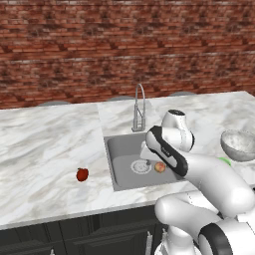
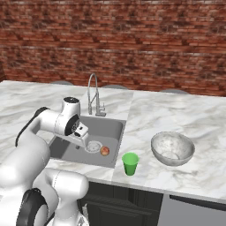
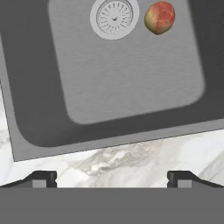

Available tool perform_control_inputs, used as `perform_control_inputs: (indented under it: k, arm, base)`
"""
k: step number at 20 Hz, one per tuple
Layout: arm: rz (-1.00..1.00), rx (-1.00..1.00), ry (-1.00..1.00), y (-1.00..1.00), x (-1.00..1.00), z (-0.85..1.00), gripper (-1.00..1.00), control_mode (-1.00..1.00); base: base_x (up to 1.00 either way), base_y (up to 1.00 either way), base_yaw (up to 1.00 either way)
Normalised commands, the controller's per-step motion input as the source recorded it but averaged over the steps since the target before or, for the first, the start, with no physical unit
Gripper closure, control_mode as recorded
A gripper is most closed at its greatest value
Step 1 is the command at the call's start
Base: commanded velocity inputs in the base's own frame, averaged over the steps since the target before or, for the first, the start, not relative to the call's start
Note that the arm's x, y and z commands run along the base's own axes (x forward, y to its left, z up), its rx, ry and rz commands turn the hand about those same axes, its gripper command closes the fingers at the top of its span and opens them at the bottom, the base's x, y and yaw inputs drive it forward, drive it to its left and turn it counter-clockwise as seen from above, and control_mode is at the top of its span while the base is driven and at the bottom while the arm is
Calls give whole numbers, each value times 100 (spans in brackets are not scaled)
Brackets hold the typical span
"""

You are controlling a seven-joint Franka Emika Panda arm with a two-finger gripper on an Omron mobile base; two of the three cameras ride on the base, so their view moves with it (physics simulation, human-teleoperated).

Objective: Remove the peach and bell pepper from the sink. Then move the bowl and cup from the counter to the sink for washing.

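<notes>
The peach [image 1: 160, 167] [image 2: 104, 151] [image 3: 159, 17] lies on the floor of the sink [image 1: 119, 149] [image 2: 114, 129] [image 3: 131, 87], just beside the round drain [image 3: 114, 17]. On the counter [image 1: 45, 144] left of the sink rests the dark red bell pepper [image 1: 82, 174]. The silvery bowl [image 1: 239, 145] [image 2: 172, 148] and the green cup [image 2: 129, 163] [image 1: 224, 161] stand upright on the counter to the sink's right. My gripper [image 3: 111, 179] [image 2: 79, 142] hangs open and empty over the sink's near-left part, well short of the peach.
A tall arched chrome faucet [image 1: 139, 112] [image 2: 93, 95] rises behind the sink. A brick wall [image 1: 124, 45] closes off the back of the counter. Dark cabinets [image 2: 132, 205] sit below the counter's front edge.
</notes>
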Motion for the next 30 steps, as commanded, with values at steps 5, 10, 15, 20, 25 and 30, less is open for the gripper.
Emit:
perform_control_inputs:
  k: [5,10,15,20,25,30]
  arm:
    - [18,2,-2,-39,0,0,-100,-100]
    - [22,1,-8,-33,2,0,-100,-100]
    - [25,1,-7,-29,6,0,-100,-100]
    - [26,1,-5,-22,13,0,-100,-100]
    - [22,1,0,-14,24,-1,-100,-100]
    - [23,1,-2,-14,23,-2,-100,-100]
  base:
    - [0,0,0]
    - [0,0,0]
    - [0,0,0]
    - [0,0,0]
    - [0,0,0]
    - [0,0,0]
